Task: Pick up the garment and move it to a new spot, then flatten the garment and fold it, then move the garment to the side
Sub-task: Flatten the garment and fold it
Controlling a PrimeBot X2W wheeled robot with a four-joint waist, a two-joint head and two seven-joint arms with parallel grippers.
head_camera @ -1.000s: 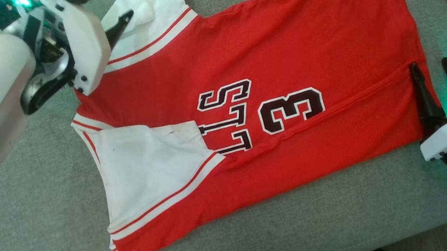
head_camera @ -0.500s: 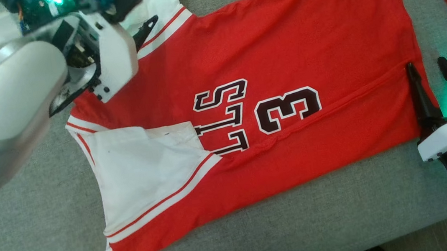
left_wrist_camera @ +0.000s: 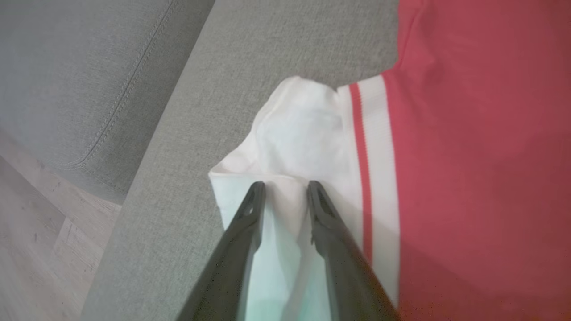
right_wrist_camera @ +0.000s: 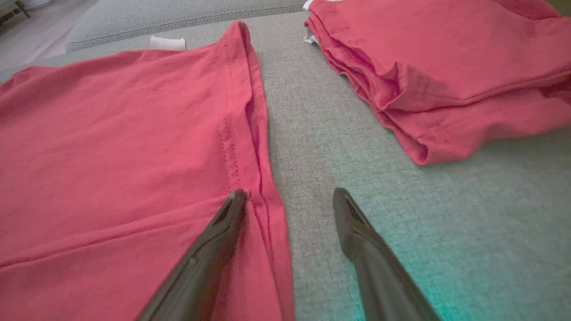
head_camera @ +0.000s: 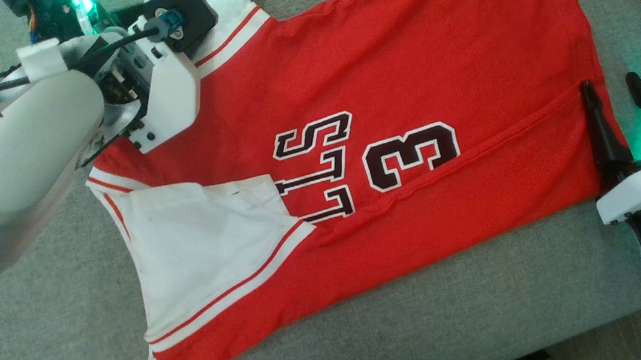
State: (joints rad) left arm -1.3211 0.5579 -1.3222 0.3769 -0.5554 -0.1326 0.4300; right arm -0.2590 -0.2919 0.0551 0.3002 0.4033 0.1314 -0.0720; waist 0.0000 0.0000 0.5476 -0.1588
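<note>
Currently, fold step: garment [head_camera: 403, 62] lies flat on grey cushion [head_camera: 45, 356]. Left pincer [left_wrist_camera: 285, 185] stands narrow astride its white sleeve [left_wrist_camera: 299, 129], apparently unclamped; right pincer [right_wrist_camera: 289, 193] wide, straddling its hem [right_wrist_camera: 250, 111]. Next: clamp both, lift evenly.

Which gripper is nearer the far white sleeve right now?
Left. The left gripper is at the far white sleeve, with its cloth between the fingers. The right gripper sits at the jersey's hem, at the opposite end.
</note>
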